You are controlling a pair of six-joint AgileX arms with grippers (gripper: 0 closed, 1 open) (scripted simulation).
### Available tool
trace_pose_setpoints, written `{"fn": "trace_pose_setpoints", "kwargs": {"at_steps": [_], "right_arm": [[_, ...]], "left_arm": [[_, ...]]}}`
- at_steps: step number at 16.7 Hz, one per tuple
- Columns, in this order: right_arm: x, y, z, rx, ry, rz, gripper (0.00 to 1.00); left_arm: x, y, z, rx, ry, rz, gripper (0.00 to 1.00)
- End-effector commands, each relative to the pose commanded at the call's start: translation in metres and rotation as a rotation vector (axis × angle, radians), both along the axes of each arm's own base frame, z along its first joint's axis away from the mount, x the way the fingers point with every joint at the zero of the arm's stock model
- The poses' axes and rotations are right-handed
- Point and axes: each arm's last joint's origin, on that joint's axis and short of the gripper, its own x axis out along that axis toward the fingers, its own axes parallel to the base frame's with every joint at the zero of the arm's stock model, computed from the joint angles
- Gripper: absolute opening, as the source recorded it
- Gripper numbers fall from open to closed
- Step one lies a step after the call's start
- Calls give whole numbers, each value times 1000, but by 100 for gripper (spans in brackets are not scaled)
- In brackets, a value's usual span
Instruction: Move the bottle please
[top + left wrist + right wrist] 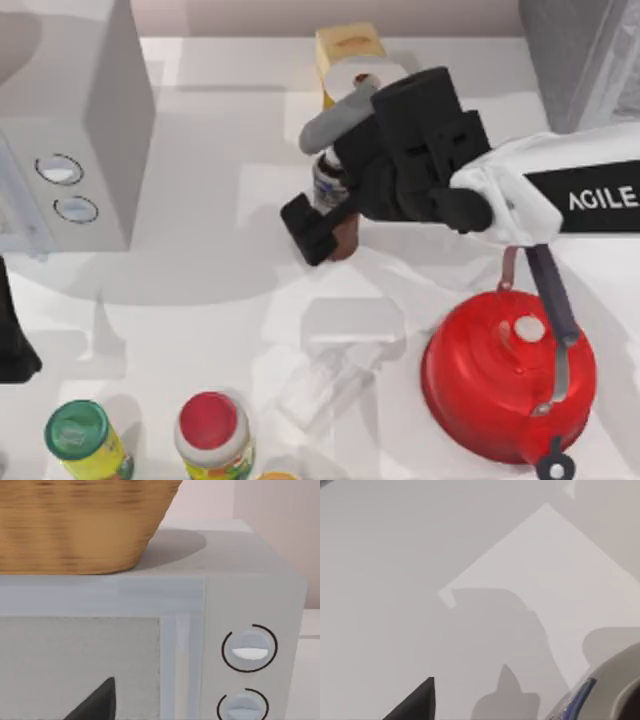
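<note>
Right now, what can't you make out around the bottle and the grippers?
- Bottle, top view: mostly hidden under the right gripper; whether its jaws grip it can't be told.
- Left gripper, top view: cut off by the left edge.
- Green-lidded jar and red-lidded jar: bottom edge cuts them off.

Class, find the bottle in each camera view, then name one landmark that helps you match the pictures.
Top view: the bottle is just above the middle, under the right hand.
Left wrist view: this camera faces the microwave and the basket on top of it.
Right wrist view: a pale curved shape with a blue mark, close to the camera, may be the bottle; unsure.
Landmark: the microwave's two dials, at the top view's left.
</note>
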Motion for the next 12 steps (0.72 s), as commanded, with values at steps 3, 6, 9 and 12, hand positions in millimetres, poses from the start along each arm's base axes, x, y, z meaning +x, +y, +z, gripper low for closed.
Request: {"fn": "trace_pose_setpoints", "kwargs": {"at_steps": [3,6,9,12], "right_arm": [[0,0,0,0,0,0,77],[0,0,0,0,0,0,55],[0,0,0,0,0,0,32],[0,0,0,0,0,0,10]], "left_arm": [[0,0,0,0,0,0,100],[0,0,0,0,0,0,100],[0,0,0,0,0,0,100],[0,0,0,0,0,0,100]]}}
